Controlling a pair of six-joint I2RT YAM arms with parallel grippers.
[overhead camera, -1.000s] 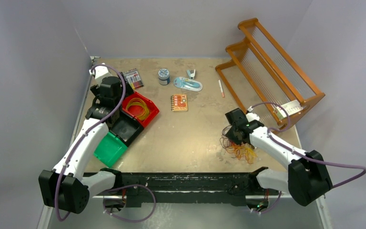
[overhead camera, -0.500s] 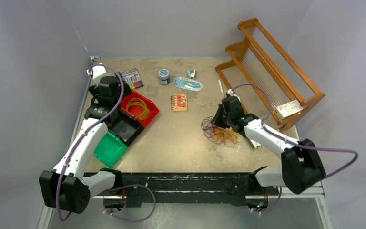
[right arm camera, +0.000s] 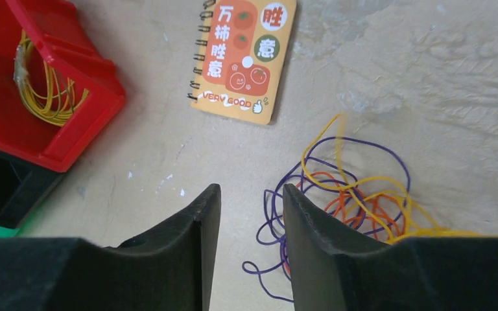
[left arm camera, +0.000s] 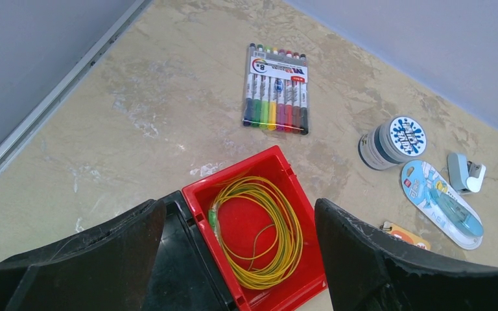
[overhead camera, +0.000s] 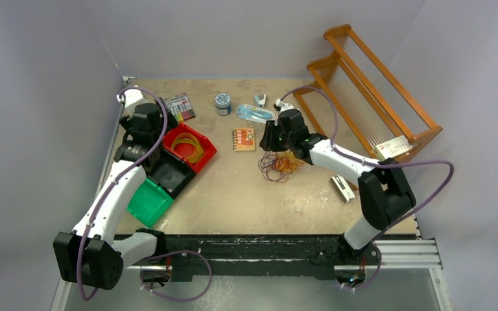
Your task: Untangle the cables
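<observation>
A loose tangle of purple, orange and yellow cables (overhead camera: 277, 165) (right arm camera: 356, 201) lies on the table's middle. My right gripper (overhead camera: 271, 139) (right arm camera: 251, 189) hovers at the tangle's far-left side, open, with a purple strand below the gap between its fingers; the other strands lie just right of its right finger. One yellow cable coil (overhead camera: 190, 148) (left arm camera: 279, 227) rests in the red bin (overhead camera: 204, 155) (left arm camera: 279, 162). My left gripper (overhead camera: 150, 148) (left arm camera: 238, 206) stands wide open high above the table by that bin's far-left corner, holding nothing.
A black bin (overhead camera: 172, 173) and a green bin (overhead camera: 148, 202) sit beside the red one. An orange notebook (overhead camera: 244, 139) (right arm camera: 243, 58) lies left of the tangle. Marker pack (overhead camera: 181, 105) (left arm camera: 275, 97), round tin (overhead camera: 222, 102), wooden rack (overhead camera: 369, 91) at the back.
My right arm swung from the near right to the table's middle, and the tangle travelled up-left with it. Its jaws narrowed, then spread again. The left arm stayed put.
</observation>
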